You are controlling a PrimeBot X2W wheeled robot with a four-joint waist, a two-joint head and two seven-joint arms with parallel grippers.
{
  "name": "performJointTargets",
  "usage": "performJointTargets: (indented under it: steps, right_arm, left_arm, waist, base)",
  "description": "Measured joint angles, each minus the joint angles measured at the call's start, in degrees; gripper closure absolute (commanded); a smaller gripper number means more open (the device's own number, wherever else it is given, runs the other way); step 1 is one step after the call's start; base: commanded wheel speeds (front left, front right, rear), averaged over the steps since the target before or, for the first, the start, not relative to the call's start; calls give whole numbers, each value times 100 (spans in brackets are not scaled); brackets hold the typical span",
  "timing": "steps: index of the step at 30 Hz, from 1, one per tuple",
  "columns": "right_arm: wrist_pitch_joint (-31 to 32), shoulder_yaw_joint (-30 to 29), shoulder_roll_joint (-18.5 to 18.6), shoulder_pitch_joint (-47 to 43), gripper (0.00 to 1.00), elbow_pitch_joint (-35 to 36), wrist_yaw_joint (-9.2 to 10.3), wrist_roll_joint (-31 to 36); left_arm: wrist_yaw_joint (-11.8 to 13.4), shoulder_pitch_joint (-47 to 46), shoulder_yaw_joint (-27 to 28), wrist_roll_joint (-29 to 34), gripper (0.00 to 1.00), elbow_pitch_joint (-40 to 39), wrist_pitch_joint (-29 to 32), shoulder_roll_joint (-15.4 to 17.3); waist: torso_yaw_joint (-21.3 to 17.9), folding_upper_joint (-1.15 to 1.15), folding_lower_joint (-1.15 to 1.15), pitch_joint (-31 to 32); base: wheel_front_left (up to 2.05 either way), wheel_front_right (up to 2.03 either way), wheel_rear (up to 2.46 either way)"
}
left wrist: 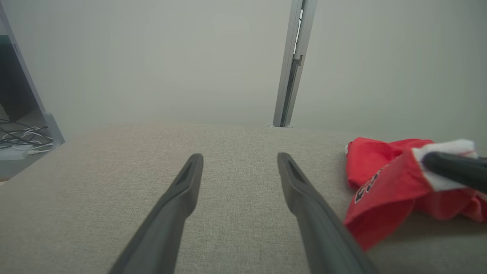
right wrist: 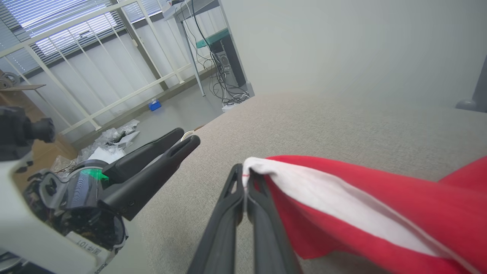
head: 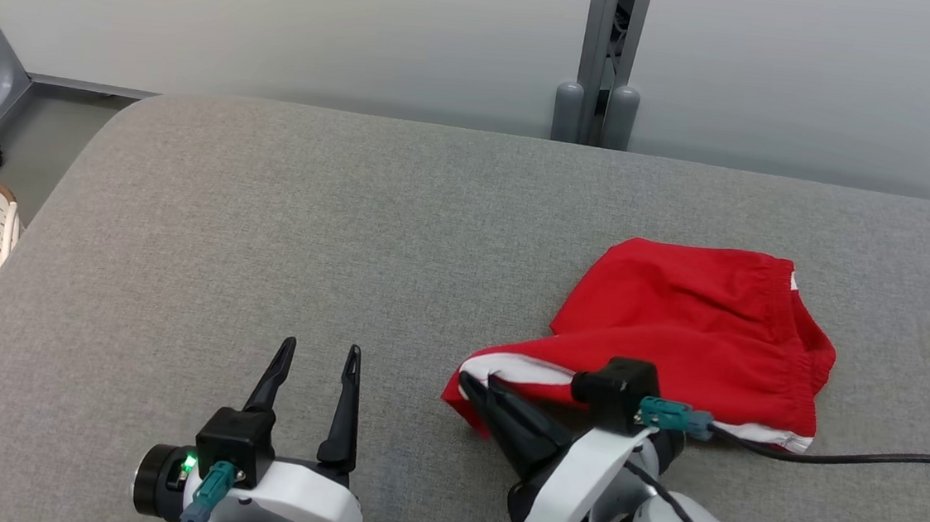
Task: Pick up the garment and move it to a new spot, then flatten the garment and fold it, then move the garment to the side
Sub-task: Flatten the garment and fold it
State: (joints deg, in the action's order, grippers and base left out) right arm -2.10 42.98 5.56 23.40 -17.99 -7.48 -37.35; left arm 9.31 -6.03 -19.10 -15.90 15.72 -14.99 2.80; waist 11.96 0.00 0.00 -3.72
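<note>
Head view: the red fabric garment with white trim lies crumpled on the grey cloth-covered table, right of centre. The left gripper stands well apart from it, fingers spread, holding nothing.

Left wrist view: fingers spread above bare cloth.

Right wrist view: the right gripper is clamped on the garment's white edge.

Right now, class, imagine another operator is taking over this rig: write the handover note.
Left end effector: open and empty, above the grey table.
Right end effector: shut on the white-trimmed hem corner of the red shorts.
Shorts: crumpled, on the table's right half.
Done: the grasp.
Left: lift and move them, flatten, fold, move to the side.
</note>
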Motion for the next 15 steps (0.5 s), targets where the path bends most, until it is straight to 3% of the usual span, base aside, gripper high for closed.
performJointTargets:
  steps: [4, 5, 6, 7, 15]
  right_arm:
    - [46, 257, -80, 30, 100, -319, 0, 1]
    - [97, 327, -97, 36, 82, -447, 0, -3]
    - [169, 398, -108, 41, 10, -605, 0, -2]
    - [224, 452, -123, 41, 0, -748, 0, -1]
    - [341, 523, -20, 100, 0, -1062, 0, -159]
  left_arm:
    - [0, 41, 32, 1, 0, -14, 0, 1]
    - [0, 59, 40, 1, 0, -14, 0, 1]
    - [0, 70, 40, 2, 0, -15, 0, 0]
    - [0, 74, 43, 2, 0, -16, 0, 1]
    - [16, 93, 140, 2, 0, -41, 0, 1]
  waist:
    - [52, 0, 0, 10]
    - [66, 0, 0, 6]
    - [78, 0, 0, 1]
    - [86, 0, 0, -5]
    - [-59, 0, 0, -28]
  base:
    - [0, 0, 0]
    - [0, 0, 0]
    - [0, 0, 0]
    - [0, 0, 0]
    - [0, 0, 0]
